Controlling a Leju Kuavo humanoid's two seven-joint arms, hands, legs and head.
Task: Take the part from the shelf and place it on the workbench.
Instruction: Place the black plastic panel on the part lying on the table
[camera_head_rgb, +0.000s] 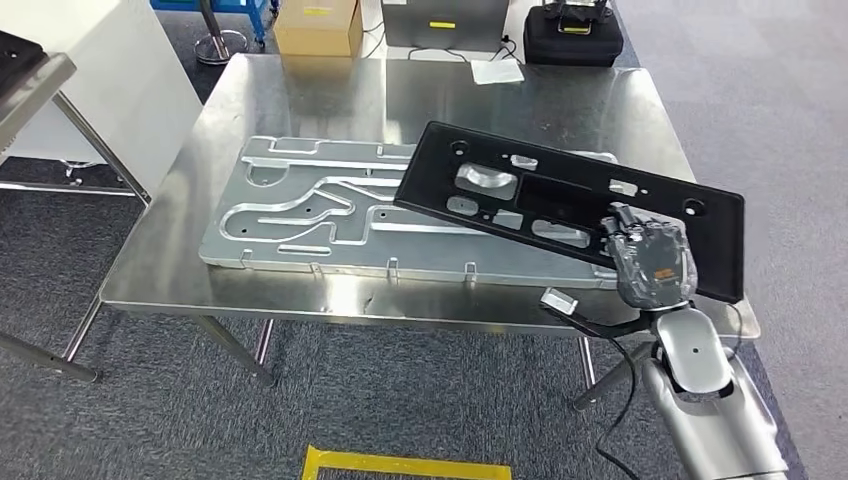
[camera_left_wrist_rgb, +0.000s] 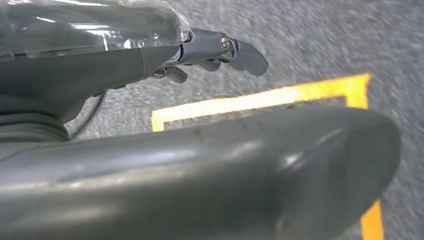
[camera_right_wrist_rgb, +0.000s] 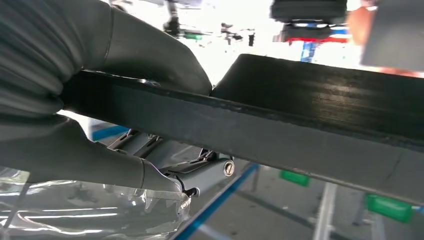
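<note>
Your robot's right hand (camera_head_rgb: 652, 262) is gripping the part (camera_head_rgb: 560, 200), a long flat black plastic panel, near the end closest to the robot; in the right wrist view the thumb (camera_right_wrist_rgb: 150, 55) is pressing on one face of the panel edge (camera_right_wrist_rgb: 280, 130) while the darker fingers (camera_right_wrist_rgb: 200, 172) are closing on the opposite face. From the hand outward, the panel is extending away to the left and forward, tilted, and is hanging over the workbench (camera_head_rgb: 330, 95) and the grooved metal plate (camera_head_rgb: 300, 210) lying on it. You are therefore looking at a task well advanced: the part is off the shelf and over the bench, but whether it is touching anything cannot be told, and lowering and letting go are remaining. The panel is showing several cut-out openings and small holes. The left hand (camera_left_wrist_rgb: 220, 50) is hanging over the floor, fingers loosely extended, holding nothing.
</note>
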